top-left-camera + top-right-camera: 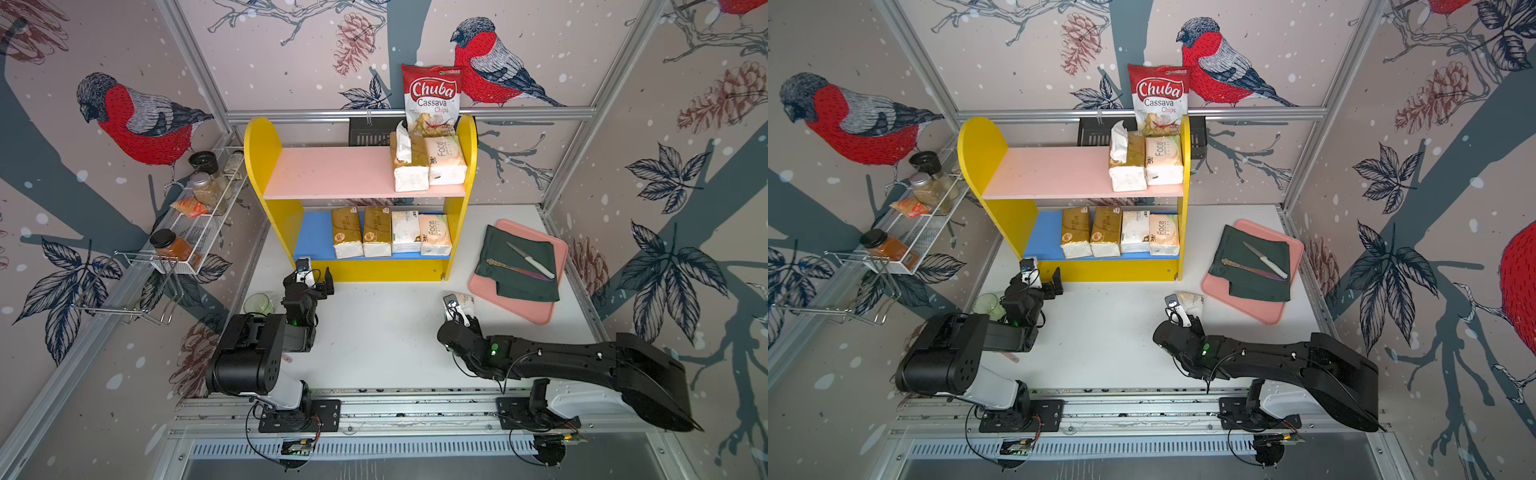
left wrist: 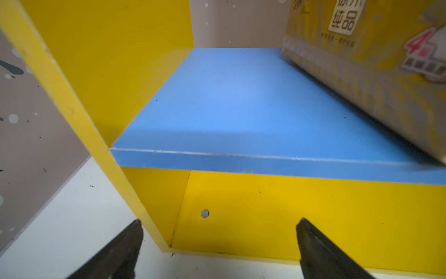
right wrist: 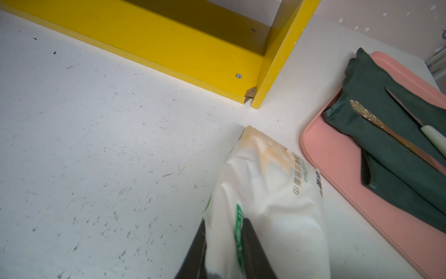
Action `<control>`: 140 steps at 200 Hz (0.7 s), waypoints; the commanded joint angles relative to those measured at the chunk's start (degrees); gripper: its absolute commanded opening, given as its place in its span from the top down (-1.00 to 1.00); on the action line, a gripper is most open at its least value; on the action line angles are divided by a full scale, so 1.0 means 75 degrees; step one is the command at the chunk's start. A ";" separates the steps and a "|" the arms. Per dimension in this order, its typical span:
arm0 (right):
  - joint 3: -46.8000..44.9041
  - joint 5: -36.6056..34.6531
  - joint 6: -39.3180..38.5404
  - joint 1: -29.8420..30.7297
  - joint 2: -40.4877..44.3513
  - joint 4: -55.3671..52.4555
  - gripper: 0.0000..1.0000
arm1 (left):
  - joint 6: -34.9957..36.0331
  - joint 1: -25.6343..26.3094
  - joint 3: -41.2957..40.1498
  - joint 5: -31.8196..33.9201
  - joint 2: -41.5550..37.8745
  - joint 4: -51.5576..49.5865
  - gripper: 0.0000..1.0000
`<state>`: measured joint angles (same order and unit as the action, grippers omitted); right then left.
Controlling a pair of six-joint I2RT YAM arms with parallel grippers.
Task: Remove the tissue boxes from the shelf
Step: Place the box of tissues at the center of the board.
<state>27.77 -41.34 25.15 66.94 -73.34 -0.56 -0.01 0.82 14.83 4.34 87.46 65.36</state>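
Observation:
The yellow-sided shelf has a pink upper board and a blue lower board. On the pink board stand a gold tissue pack and a "Face" pack. Several packs line the right part of the blue board, the leftmost of them gold. My left gripper is open and empty, low in front of the shelf's left foot. On the table right of the shelf, my right gripper is shut on a white tissue pack beside the pink tray.
A Chuba chips bag stands behind the shelf's right side. A wire spice rack with jars hangs on the left wall. The pink tray carries a green cloth and two knives. A green glass sits by my left arm.

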 commanded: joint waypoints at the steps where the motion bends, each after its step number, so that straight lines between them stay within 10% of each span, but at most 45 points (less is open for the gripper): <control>1: 0.0018 0.0836 0.0403 -0.0015 -0.0158 -0.0255 0.34 | 0.0059 0.0018 -0.0014 -0.0007 -0.0036 0.0445 -0.96; 58: 0.0076 0.0722 0.0634 0.0135 0.0521 -0.0628 -0.20 | 0.0266 0.0703 -0.0548 0.1358 -0.1447 0.0236 -0.95; 140: 0.0492 0.0439 0.0672 0.0252 0.2272 -0.1245 -0.60 | -0.2064 0.2200 0.0183 0.2503 -0.6957 -0.6049 -0.79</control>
<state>30.79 -36.73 29.91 69.78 -58.50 -9.10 -8.16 12.88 12.53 18.96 43.42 38.28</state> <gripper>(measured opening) 0.757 0.911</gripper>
